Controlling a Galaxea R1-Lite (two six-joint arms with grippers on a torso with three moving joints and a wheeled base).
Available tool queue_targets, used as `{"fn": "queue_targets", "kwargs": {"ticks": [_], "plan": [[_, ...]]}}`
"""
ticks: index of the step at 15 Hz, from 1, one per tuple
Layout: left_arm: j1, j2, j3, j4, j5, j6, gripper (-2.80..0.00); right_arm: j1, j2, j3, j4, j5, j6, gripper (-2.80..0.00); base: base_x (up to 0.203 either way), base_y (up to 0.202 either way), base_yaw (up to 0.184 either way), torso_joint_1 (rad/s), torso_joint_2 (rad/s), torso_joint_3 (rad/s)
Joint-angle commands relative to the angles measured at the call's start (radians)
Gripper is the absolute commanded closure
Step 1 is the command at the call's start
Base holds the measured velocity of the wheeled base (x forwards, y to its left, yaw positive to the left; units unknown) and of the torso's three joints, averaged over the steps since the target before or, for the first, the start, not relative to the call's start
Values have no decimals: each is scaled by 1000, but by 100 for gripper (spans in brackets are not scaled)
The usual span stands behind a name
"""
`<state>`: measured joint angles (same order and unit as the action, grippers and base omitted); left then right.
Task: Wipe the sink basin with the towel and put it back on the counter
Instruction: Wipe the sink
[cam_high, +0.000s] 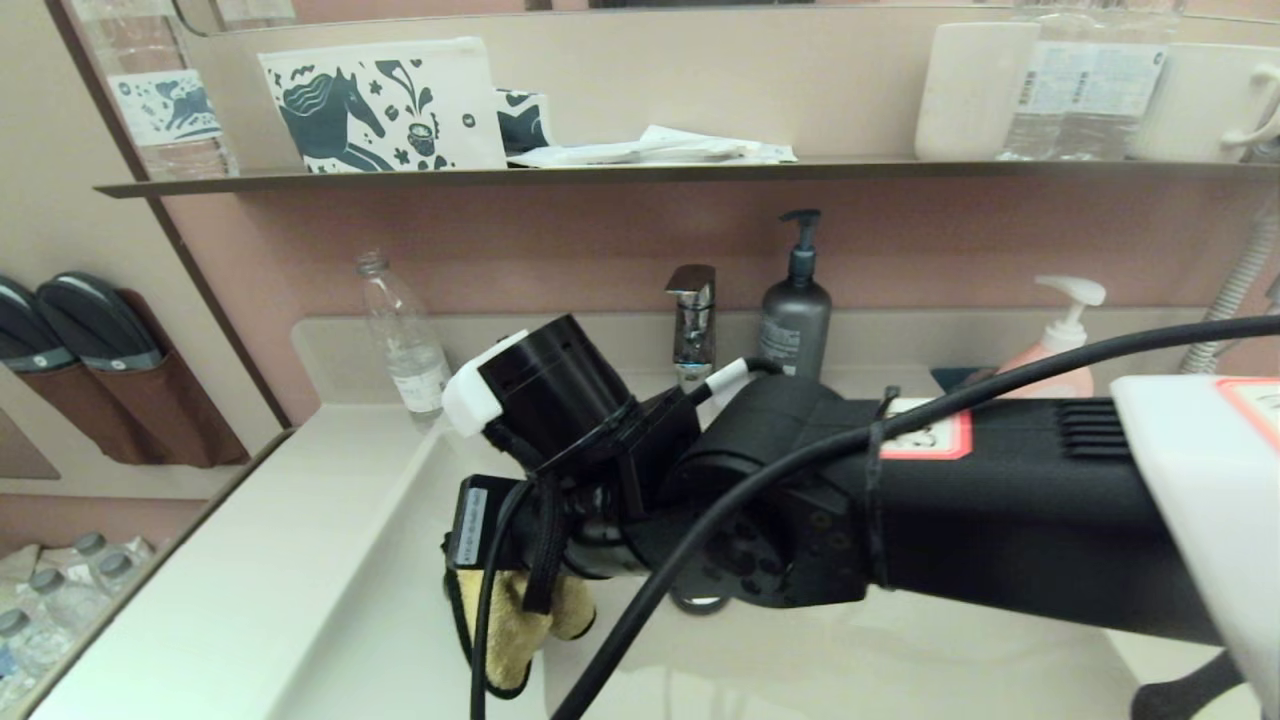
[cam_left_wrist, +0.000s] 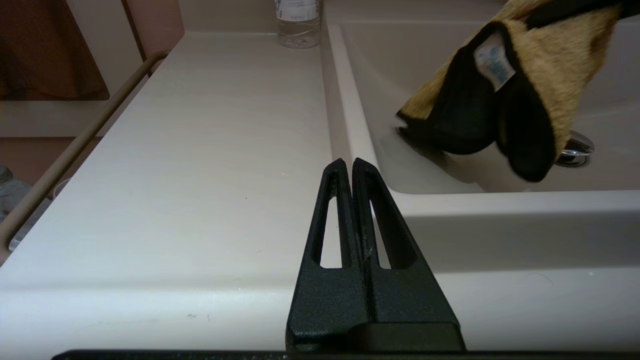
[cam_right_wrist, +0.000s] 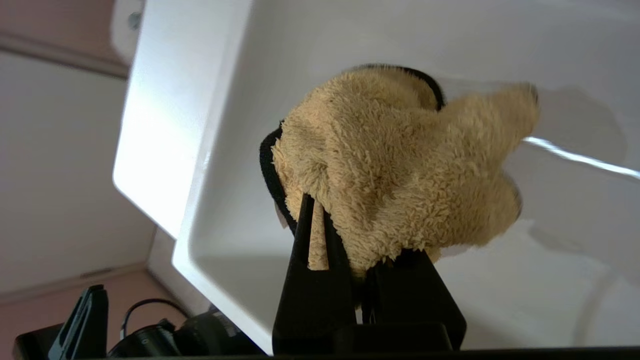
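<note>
My right arm reaches across the sink basin (cam_high: 800, 660) from the right, towards its left wall. My right gripper (cam_right_wrist: 347, 217) is shut on the mustard-yellow towel (cam_right_wrist: 400, 165), which bunches over the fingers. In the head view the towel (cam_high: 515, 625) hangs below the wrist, just above the basin floor by the left wall (cam_left_wrist: 370, 125). The chrome drain plug (cam_left_wrist: 575, 150) shows beyond the towel (cam_left_wrist: 545, 65). My left gripper (cam_left_wrist: 352, 162) is shut and empty, low over the counter (cam_left_wrist: 200, 150) at the basin's front left corner.
A clear water bottle (cam_high: 405, 340) stands at the back left of the counter (cam_high: 230, 580). The faucet (cam_high: 692, 320), a grey pump bottle (cam_high: 795, 300) and a pink soap bottle (cam_high: 1060, 345) line the back edge. A dark shelf (cam_high: 640, 172) runs above.
</note>
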<state>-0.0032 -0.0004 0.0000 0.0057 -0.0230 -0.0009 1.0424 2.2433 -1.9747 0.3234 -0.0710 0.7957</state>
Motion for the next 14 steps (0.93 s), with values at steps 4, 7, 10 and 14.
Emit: {"fn": "queue_targets", "kwargs": {"ticks": [4,7,10,14], "plan": [[0,1,0,0,0,-1,0,27,128,0,-110,57,2,0,0,0,0,0,0,0],[0,0,0,0,0,-1,0,23,164,1,-72,24,-1,0,0,0,0,0,0,0],[0,0,0,0,0,-1,0,20,195,2,2,-18,0,0,0,0,0,0,0,0],[0,1,0,0,0,-1,0,10,193,5,60,-23,8,0,0,0,0,0,0,0]]}}
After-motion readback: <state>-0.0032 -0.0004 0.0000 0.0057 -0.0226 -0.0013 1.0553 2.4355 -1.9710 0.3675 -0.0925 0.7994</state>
